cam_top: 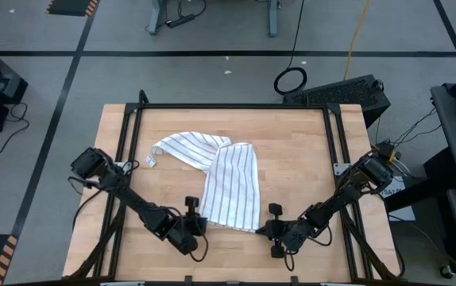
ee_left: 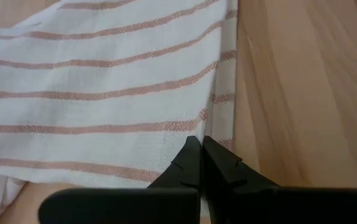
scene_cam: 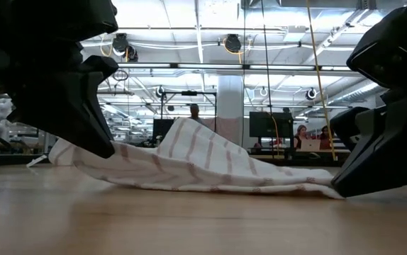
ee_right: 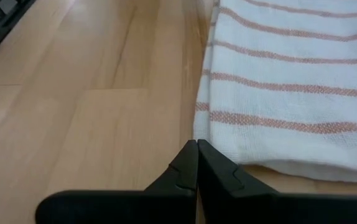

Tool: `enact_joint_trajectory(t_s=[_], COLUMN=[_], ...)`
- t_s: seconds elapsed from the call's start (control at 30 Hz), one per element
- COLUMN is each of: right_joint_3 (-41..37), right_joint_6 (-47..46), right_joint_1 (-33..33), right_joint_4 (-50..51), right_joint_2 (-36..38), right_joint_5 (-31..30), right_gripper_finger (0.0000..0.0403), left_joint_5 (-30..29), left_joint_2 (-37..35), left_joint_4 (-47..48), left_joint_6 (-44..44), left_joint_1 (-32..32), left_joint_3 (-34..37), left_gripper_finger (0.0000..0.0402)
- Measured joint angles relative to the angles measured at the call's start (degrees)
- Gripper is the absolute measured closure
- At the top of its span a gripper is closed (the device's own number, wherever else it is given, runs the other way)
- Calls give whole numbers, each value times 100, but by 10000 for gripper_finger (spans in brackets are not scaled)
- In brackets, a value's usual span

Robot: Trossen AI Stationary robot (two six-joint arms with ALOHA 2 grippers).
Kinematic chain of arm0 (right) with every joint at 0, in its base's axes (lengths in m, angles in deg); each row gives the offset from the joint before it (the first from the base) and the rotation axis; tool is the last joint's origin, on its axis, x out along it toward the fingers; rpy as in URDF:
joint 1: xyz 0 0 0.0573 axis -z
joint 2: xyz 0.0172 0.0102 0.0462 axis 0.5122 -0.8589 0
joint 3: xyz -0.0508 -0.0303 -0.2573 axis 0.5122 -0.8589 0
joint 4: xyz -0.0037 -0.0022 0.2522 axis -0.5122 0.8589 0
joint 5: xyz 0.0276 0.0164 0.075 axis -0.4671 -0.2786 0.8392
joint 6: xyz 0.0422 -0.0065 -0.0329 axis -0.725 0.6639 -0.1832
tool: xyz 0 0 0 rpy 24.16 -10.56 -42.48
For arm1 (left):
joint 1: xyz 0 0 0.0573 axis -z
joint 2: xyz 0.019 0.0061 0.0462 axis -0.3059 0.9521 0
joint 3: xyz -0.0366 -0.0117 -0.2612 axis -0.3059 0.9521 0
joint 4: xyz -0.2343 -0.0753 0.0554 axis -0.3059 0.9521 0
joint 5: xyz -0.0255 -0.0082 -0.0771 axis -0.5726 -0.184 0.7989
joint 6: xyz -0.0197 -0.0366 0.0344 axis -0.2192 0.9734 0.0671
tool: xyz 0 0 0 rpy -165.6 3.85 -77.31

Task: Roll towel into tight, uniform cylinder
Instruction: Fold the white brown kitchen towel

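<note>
Closest to the low camera is the smooth wooden table (scene_cam: 203, 219), with pale planks and a light grain. On the left, the left gripper (cam_top: 200, 226) sits low at the towel's near left corner. Its two dark fingers (ee_left: 191, 163) are pressed tight together. Their tips are over the towel's edge, but it is hard to tell if any cloth is pinched between them.

In the middle lies the towel (cam_top: 224, 179). It is soft white cloth with thin stripes. It is not flat. One part runs straight toward the near edge of the table, and the far part is folded over and points to the left. A small tag (cam_top: 149, 161) sticks out at its far left end. From the low view the towel makes a little hill with wrinkles.

On the right, the right gripper (cam_top: 264, 229) rests at the towel's near right corner. Its fingers (ee_right: 188, 163) are closed too, with the towel's corner at the tips. It pinches that corner.
</note>
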Motion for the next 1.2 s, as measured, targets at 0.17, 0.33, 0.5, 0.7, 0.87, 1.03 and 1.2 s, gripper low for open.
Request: enact_joint_trajectory(t_s=[0.17, 0.33, 0.5, 0.7, 0.87, 1.03, 1.2], right_joint_3=[0, -2, -2, -6, -7, -15, -26], right_joint_6=[11, 18, 62, 85, 85, 181, 380], right_joint_1=[0, 0, 0, 0, 0, 2, 2], right_joint_4=[16, 27, 32, 34, 36, 46, 249], right_joint_2=[0, 0, 0, 0, 0, 59, 451], right_joint_5=[4, 10, 14, 24, 17, 8, -10], right_gripper_finger=[403, 403, 403, 403, 403, 403, 391], left_joint_5=[-201, -239, -278, -280, -289, -298, -300], left_joint_2=[-1, -1, -1, -1, -1, -1, -4], left_joint_4=[2, 63, 105, 103, 105, -11, -45], left_joint_6=[4, 124, 144, 118, 124, 131, 133], left_joint_1=[62, 81, 84, 163, 227, 225, 217], left_joint_3=[-1, -2, 0, 0, 0, 0, 0], left_gripper_finger=[398, 398, 398, 398, 398, 398, 396])
